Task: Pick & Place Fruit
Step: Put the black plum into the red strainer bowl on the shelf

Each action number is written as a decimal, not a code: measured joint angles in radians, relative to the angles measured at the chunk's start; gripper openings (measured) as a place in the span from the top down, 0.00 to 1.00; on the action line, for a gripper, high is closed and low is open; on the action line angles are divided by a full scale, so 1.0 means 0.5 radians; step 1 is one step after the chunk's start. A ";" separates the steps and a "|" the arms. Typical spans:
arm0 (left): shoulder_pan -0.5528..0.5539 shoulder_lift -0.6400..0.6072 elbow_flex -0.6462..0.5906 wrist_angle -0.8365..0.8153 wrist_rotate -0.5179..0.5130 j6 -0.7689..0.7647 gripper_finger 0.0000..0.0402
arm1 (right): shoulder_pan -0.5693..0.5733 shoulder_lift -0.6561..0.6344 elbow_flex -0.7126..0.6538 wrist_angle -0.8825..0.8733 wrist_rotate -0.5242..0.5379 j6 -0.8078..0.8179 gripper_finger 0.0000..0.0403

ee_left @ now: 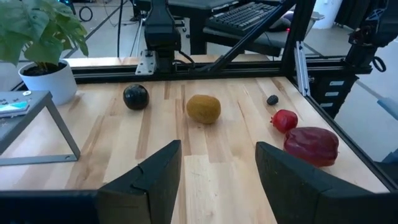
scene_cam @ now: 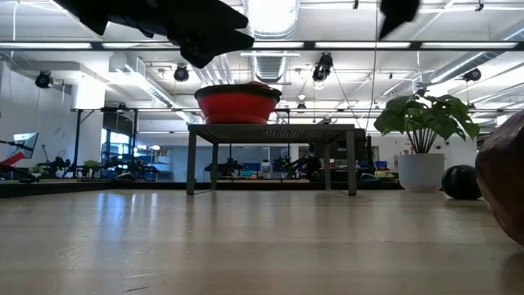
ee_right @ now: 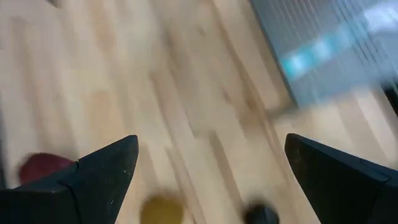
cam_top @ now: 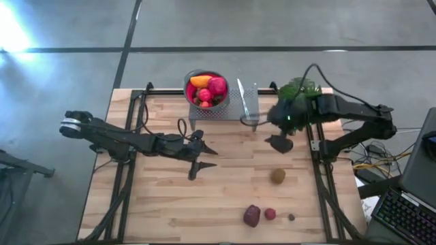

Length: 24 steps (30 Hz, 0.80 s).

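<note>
Five loose fruits lie on the tabletop (ee_left: 205, 155) ahead of the left gripper's (ee_left: 217, 171) empty, parted jaws: black ball (ee_left: 135, 97), brown-green kiwi (ee_left: 203, 108), tiny dark berry (ee_left: 272, 99), red berry (ee_left: 284, 120), and an oblong maroon fruit (ee_left: 311, 145) lying crosswise. Right gripper (ee_right: 211, 168) hovers wide apart, empty.

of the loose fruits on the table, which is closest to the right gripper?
The dark round fruit, right under the right gripper near the plant. The brown kiwi, the maroon fruit, the small red one and a tiny dark one lie farther toward the front edge.

Maroon fruit (scene_cam: 503, 184) cut by low view's edge, tiny dark fruit (cam_top: 291, 218) unidentifiable
</note>
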 joint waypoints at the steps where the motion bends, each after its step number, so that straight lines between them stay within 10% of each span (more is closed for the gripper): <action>1: 0.000 0.000 0.006 0.000 0.000 0.005 0.47 | 0.032 -0.014 -0.039 -0.066 0.081 0.118 0.01; 8: -0.001 0.000 0.017 -0.005 0.000 -0.001 0.47 | 0.176 -0.131 -0.407 -0.325 0.315 0.916 0.01; 24: -0.002 0.000 0.011 -0.002 0.000 -0.050 0.47 | 0.188 -0.267 -1.227 -0.143 0.313 1.596 0.01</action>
